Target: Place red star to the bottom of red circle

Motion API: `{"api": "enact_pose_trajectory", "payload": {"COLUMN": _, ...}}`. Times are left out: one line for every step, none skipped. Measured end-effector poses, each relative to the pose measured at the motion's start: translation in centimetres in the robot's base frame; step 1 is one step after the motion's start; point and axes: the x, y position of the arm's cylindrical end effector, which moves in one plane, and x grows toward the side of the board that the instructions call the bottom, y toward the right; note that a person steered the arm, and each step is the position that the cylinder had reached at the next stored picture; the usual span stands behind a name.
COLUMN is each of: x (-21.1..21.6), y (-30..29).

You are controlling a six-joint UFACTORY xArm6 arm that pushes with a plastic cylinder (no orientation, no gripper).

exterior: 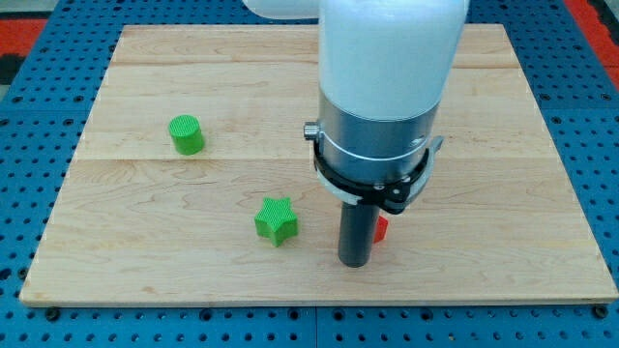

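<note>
At the view's left, a green cylinder [187, 134] stands on the wooden bench [503, 193], well apart from everything else. Further right and lower, a green star [277, 220] lies flat near the bench's bottom edge. Just to its right the arm's dark rod comes down, and the tip [354, 262] rests on the bench, near the green star but not touching it.

Directly behind the rod, at its right side, a small sliver of a red block [381, 229] shows. The rod hides most of it, so its shape cannot be made out; it may be the red star or the red circle, and only one red piece is visible. The tip sits right against or just beside it.

As for progress, nothing confirms that the star lies below the circle, so the task reads as unfinished, likely mid-push. The red block's pointing and long axis cannot be told from the exposed corner.

The arm carries no pincer, only the rod, so there is no opening to report.
</note>
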Motion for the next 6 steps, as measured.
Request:
{"api": "enact_pose_trajectory", "payload": {"x": -2.5, "y": 2.2}}
{"api": "enact_pose_trajectory", "payload": {"x": -4.7, "y": 4.1}}
{"api": "enact_pose_trajectory", "payload": {"x": -5.5, "y": 1.7}}
{"api": "enact_pose_trajectory", "payload": {"x": -7.3, "y": -2.5}}
{"api": "enact_pose_trajectory", "payload": {"x": -7.3, "y": 1.7}}
{"api": "enact_pose_trajectory", "payload": {"x": -7.3, "y": 4.3}}
